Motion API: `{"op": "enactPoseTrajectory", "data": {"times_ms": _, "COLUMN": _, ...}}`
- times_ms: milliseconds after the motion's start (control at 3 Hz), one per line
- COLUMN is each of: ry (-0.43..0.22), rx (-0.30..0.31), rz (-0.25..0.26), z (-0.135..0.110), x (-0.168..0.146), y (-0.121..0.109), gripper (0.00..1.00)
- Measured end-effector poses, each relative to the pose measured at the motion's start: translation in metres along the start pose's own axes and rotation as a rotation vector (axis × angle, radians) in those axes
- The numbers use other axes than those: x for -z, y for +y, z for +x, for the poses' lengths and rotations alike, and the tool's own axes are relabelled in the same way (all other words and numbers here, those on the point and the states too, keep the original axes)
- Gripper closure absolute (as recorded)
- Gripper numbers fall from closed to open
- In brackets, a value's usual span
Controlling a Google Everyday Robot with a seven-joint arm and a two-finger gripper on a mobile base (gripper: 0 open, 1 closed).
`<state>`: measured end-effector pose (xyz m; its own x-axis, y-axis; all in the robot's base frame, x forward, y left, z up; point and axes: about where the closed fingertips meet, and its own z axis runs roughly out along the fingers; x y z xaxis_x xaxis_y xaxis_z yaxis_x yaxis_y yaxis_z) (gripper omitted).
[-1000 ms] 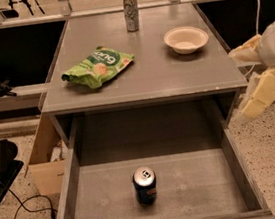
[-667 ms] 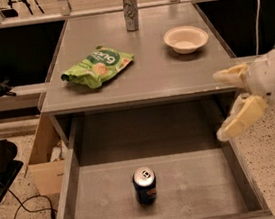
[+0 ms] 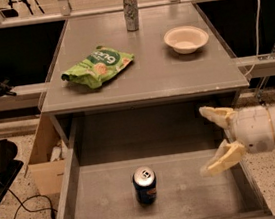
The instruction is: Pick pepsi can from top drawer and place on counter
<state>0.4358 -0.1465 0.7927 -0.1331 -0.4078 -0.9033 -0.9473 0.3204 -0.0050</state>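
The pepsi can stands upright on the bottom of the open top drawer, a little left of its middle, near the front. It is dark blue with a silver top and pull tab. The counter lies above and behind the drawer. My gripper comes in from the right, over the right part of the drawer. Its two cream fingers are spread apart and hold nothing. It is to the right of the can and apart from it.
On the counter lie a green snack bag at the left, a white bowl at the right and a taller silver-grey can at the back. A cardboard box stands on the floor left of the drawer.
My gripper has moved left and down, from beside the counter's right edge to over the right part of the drawer. The can has not moved.
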Motion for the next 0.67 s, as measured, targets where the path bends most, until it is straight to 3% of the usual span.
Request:
{"op": "enactPoseTrajectory", "data": {"times_ms": 333, "ry": -0.005, "rx": 0.014, "rz": -0.015, "z": 0.018, "x": -0.061, "y": 0.011, "gripper": 0.0}}
{"op": "enactPoseTrajectory", "data": {"times_ms": 667, "ry": 0.019, "rx": 0.029, "rz": -0.028, "z": 0.014, "x": -0.099, "y": 0.016, "gripper": 0.0}}
